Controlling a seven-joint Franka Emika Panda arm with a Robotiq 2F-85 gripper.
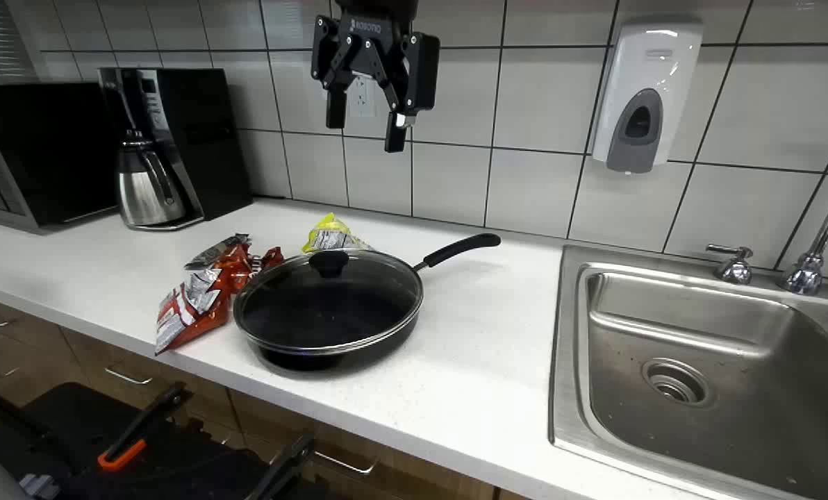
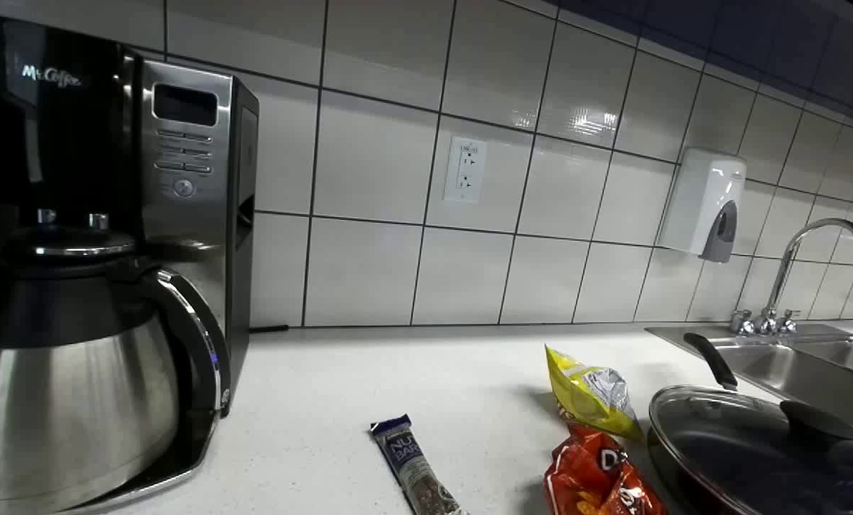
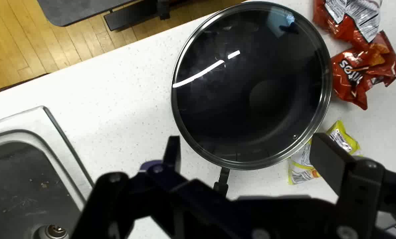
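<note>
The gripper (image 1: pixel 365 123) hangs above the counter (image 1: pixel 483 375), its fingers spread wide apart. The nearest thing is a frying pan (image 1: pixel 379 348), below it near the counter's front edge, its handle (image 1: pixel 456 248) pointing to the back edge. A glass lid (image 1: pixel 327 305) with a black knob (image 1: pixel 328 262) covers the pan. Crumpled red chip packaging (image 1: pixel 237 267), one bag or two I cannot tell, crowds the pan's side away from the sink (image 1: pixel 568 389); a yellow bag (image 1: pixel 329 238) lies just beside the pan toward the back edge. A snack bar (image 2: pixel 417 465) lies near the red packaging, toward the coffee maker (image 1: pixel 209 146). That machine stands at the back edge with a steel coffee pot (image 1: pixel 146 198) on its base, next to a large black box-shaped appliance (image 1: pixel 46 153). A soap dispenser (image 1: pixel 647 90) and a power outlet (image 2: pixel 465 170) are fixed to the tiled wall (image 1: pixel 449 180); a tap (image 1: pixel 803 274) rises from the sink's back rim.

"ROBOTIQ" shows on the gripper and "Mr. Coffee" on the coffee maker. The snack bar reads "NU" over "BAR". The red packaging shows a capital D in an exterior view and "tos" in the wrist view. Print on the yellow bag is too small to read.
</note>
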